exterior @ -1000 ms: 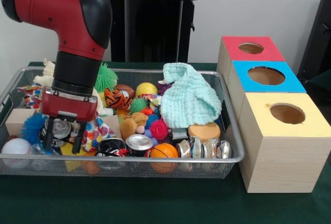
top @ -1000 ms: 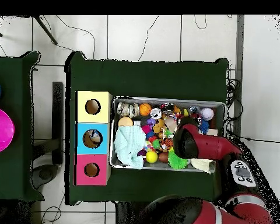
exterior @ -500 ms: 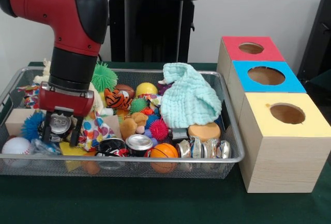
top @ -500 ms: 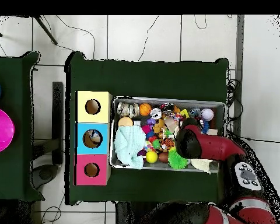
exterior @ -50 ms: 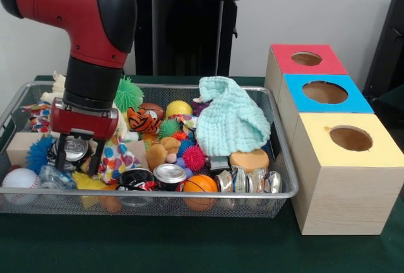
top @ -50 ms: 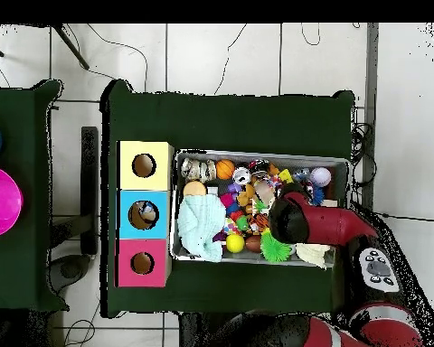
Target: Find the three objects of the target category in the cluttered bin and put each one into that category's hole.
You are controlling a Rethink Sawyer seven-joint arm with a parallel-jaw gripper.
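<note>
Now pincer (exterior @ -50 ms: 76,157) around silver can (exterior @ -50 ms: 74,149).

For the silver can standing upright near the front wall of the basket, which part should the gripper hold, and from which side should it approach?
Probably from straight above, fingers closing across the round side wall just under the rim. The silver can stands upright with its top facing up, and neighbours crowd it: an orange ball on one side, a dark can on the other, the wire basket wall in front.

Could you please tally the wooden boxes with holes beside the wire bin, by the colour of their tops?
Red-topped wooden box: 1
Blue-topped wooden box: 1
Yellow-topped wooden box: 1
Total: 3
</note>
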